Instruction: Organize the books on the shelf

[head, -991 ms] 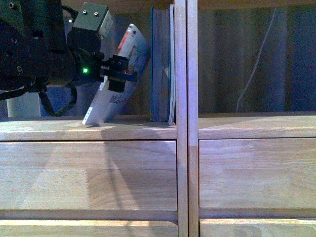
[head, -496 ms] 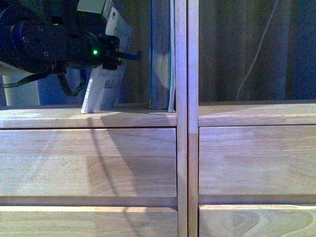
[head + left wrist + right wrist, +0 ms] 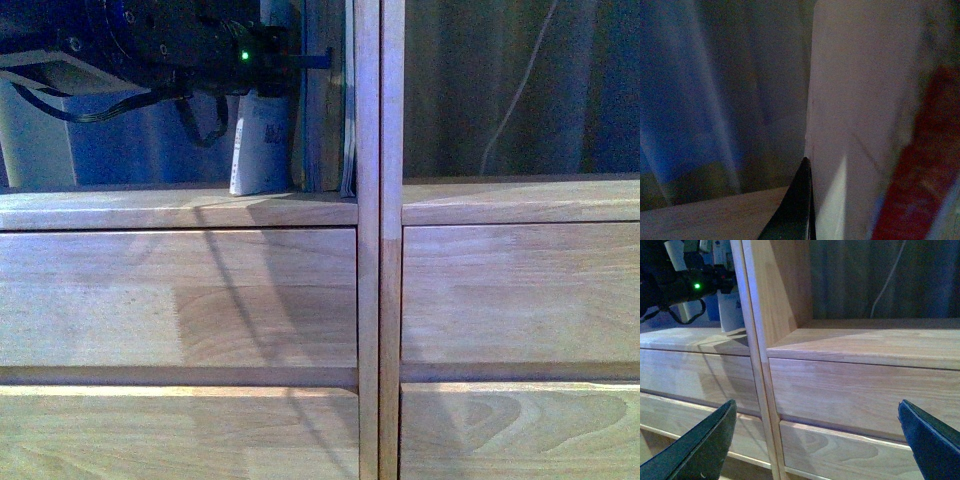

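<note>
In the front view the left arm (image 3: 150,45) hides the upper part of the white paperback (image 3: 262,150), so its title cannot be read. The top edge cuts off the arm and the teal book (image 3: 325,140). Whether the left pincer (image 3: 310,62) clamps the paperback cannot be told. The left wrist view shows only 1 dark finger (image 3: 797,210) against a blurred white and red cover. In the right wrist view the divider (image 3: 747,315) hides part of the paperback.
</note>
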Controlling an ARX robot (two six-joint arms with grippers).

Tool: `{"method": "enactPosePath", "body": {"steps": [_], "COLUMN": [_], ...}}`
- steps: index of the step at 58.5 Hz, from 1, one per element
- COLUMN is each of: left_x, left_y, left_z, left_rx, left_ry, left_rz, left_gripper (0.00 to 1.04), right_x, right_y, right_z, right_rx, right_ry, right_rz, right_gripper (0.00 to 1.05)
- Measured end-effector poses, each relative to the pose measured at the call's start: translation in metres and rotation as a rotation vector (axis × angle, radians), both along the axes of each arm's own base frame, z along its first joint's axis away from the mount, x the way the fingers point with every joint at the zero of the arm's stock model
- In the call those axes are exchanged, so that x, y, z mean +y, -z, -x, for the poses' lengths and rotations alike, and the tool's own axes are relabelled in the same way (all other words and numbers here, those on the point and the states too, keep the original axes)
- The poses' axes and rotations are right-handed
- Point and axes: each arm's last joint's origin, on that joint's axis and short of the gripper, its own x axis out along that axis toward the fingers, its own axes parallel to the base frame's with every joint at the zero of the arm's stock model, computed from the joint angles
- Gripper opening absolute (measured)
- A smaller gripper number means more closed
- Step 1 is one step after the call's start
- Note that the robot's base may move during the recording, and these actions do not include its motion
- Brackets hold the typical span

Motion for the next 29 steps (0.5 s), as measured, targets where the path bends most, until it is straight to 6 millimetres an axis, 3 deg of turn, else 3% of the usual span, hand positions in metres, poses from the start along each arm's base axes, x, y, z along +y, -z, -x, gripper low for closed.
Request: {"method": "enactPosePath", "body": {"steps": [6,18,29], "left_x": [-0.002,-0.003,0.003], "left_y": [0.005,0.026,0.041], "left_z": [0.0,0.005,0.024], "left_rx": [0.02,0.066,0.11], "left_ry": [0.011,0.031,0.046], "left_rz": [0.002,0.009,0.013], "left_gripper": [0.31,0.61,0.88], "right_x": [0.0,0.0,0.0], "right_y": [0.0,0.0,0.0], "right_z": [0.0,0.0,0.0], "right_rx": [0.0,0.0,0.0], "right_ry": [0.0,0.0,0.0], "right_rz": [0.0,0.0,0.0], "right_gripper": [0.98,0.98,0.98]}}
